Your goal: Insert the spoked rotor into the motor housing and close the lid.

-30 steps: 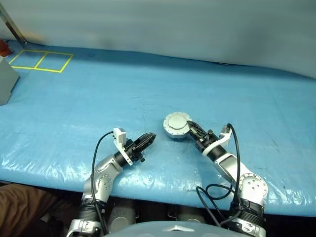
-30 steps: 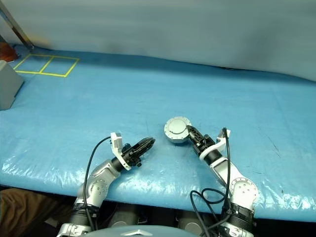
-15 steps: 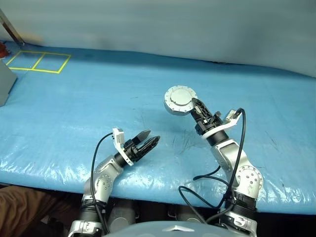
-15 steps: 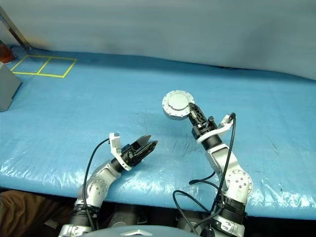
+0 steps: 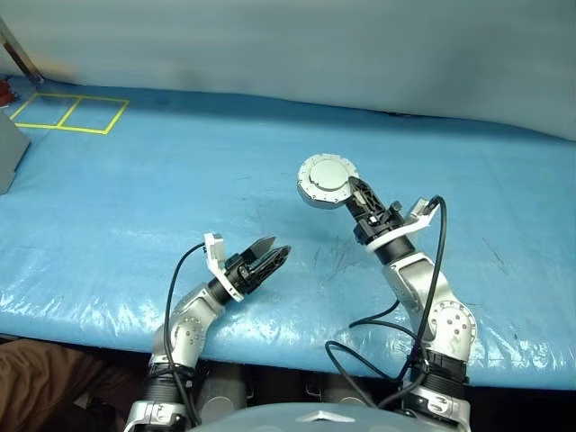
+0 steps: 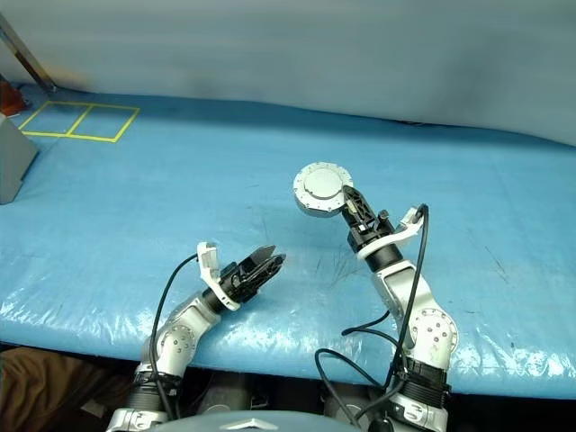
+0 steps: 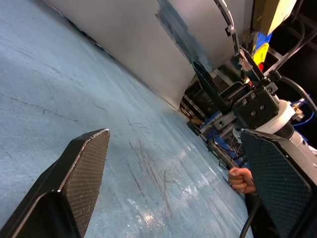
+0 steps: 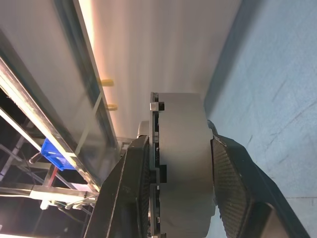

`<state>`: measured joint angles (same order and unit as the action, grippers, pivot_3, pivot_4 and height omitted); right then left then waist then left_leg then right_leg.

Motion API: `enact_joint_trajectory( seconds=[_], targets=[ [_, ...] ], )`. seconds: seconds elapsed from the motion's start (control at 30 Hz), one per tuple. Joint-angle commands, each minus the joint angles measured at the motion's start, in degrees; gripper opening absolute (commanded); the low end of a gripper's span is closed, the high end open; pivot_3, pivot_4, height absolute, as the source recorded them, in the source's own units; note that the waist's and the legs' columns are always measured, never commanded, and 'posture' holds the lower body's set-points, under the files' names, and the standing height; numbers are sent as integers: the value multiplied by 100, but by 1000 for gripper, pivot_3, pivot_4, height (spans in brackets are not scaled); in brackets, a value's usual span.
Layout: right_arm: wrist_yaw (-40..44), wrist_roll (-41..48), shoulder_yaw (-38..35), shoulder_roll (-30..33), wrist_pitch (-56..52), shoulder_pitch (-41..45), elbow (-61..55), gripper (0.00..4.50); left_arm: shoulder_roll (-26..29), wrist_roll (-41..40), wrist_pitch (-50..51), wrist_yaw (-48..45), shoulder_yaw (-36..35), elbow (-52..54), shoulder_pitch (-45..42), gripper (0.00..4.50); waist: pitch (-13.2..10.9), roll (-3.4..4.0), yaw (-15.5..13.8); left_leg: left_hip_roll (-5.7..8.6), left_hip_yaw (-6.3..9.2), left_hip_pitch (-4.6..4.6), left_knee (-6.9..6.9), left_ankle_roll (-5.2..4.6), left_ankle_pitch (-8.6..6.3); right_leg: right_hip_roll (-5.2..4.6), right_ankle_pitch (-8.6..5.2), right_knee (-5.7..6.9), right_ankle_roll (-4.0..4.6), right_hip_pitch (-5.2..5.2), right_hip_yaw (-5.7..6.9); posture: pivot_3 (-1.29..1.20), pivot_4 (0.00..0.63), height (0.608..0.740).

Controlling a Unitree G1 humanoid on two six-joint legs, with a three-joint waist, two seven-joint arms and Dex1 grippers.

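Note:
My right gripper [image 5: 357, 194] is raised above the blue table and shut on the rim of the motor housing [image 5: 326, 180], a thick round silvery disc. The lid [image 6: 321, 187] lies flat against the housing, its plain pale grey face turned toward the head camera. In the right wrist view the housing [image 8: 183, 163] stands edge-on between the two black fingers [image 8: 130, 191], a seam running round its side. My left gripper [image 5: 270, 255] hovers low over the table, nearer the front edge and to the left, open and empty; its pads [image 7: 84, 168] stand wide apart. The spoked rotor is out of view.
The blue table covering [image 5: 180, 198] stretches wide around both arms, with its front edge close below them. Yellow tape squares [image 5: 67, 110] and a grey box [image 5: 7, 148] sit at the far left. A person's hand [image 7: 241, 179] holds a handle beyond the table.
The right gripper has lifted the housing off the table and tipped its face toward the camera. The left gripper has gone from shut to open without moving away.

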<state>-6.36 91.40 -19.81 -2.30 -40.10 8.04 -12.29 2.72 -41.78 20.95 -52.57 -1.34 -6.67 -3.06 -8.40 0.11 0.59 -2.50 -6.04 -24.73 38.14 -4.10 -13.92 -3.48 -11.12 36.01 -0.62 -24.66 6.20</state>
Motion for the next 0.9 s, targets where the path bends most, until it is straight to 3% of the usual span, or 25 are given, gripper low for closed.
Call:
enact_joint_trajectory(
  seconds=[0.03,0.4,0.9],
  targets=[
    [225,272,221,84,-101,7,-301,1387,-151,-499,307,35,-178,322,-105,4470,0,0,1,0,0,0,0,0,0,0,0,1,0,0,-1,0,150,740],
    [401,80,729,341,-383,-342,-158,1387,-333,-1077,1082,235,-297,422,-235,4470,0,-1,-1,3,-1,0,8,-1,0,7,3,3,-4,3,-2,0,150,740],
    [862,-194,1262,711,-866,-502,-250,1387,-527,-1200,1474,525,-301,320,-340,4470,0,-1,-3,4,-1,1,12,-2,0,12,5,3,-7,3,-7,0,150,740]
  ],
)
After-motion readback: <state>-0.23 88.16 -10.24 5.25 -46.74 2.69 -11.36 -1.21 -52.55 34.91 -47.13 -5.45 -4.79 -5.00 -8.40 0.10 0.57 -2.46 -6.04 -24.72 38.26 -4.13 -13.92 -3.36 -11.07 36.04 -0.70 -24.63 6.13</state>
